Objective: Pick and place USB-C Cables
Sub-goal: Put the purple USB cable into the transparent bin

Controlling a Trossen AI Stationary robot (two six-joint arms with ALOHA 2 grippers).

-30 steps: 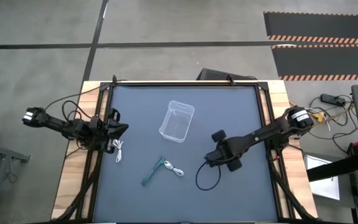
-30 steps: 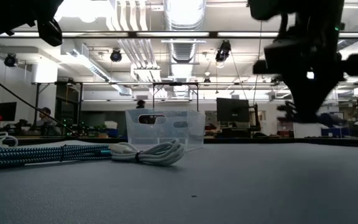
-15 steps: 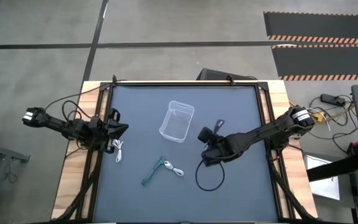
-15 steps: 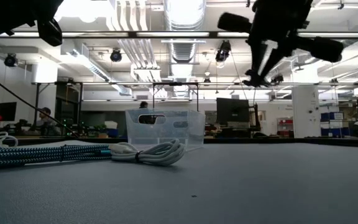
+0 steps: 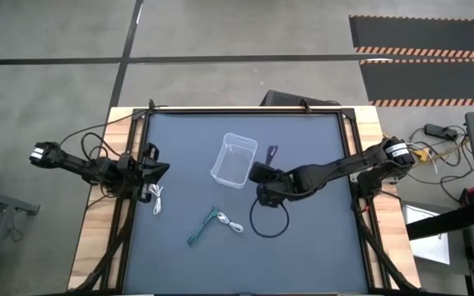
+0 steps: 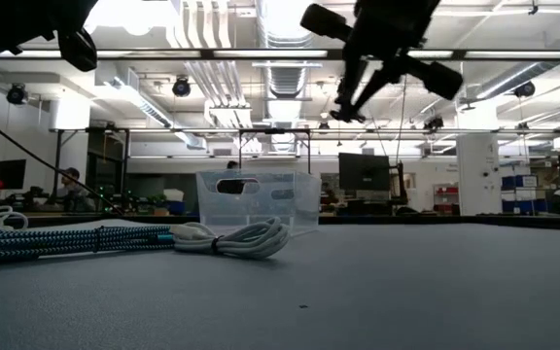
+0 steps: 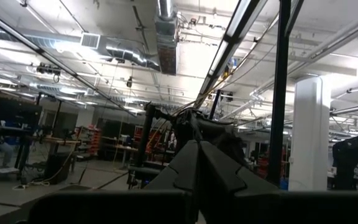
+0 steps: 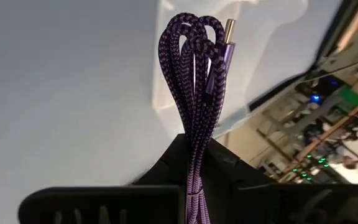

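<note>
My right gripper (image 5: 267, 167) is above the table, just right of the clear bin (image 5: 234, 160), and is shut on the purple cable (image 5: 271, 152). In the right wrist view the purple cable (image 8: 194, 74) sticks out past the fingers, its metal plug (image 8: 227, 28) at the far end. The teal cable (image 5: 201, 228) and a white cable (image 5: 234, 224) lie flat on the mat in front of the bin. Another white cable (image 5: 157, 199) lies by my left gripper (image 5: 161, 170), which is shut and waits at the table's left edge. My right gripper pinches the bundled purple cable between its two fingers, several strands together (image 8: 196, 152). The looped end and the plug reach out beyond the fingertips. The cable is lifted clear of the table and shows high in the low view (image 6: 346, 95).
The clear bin (image 6: 258, 199) stands upright on the dark mat toward the table's far side. A black wire loop (image 5: 270, 222) from the right arm hangs over the mat. Wooden borders and a metal frame (image 5: 130, 205) edge the table. People and benches show in the room behind.
My right gripper has moved toward the table's left and far side, up to the bin, rising and turning as it went, with the purple cable held in it the whole time. The black wire loop followed. The other cables and the left arm have kept still.
</note>
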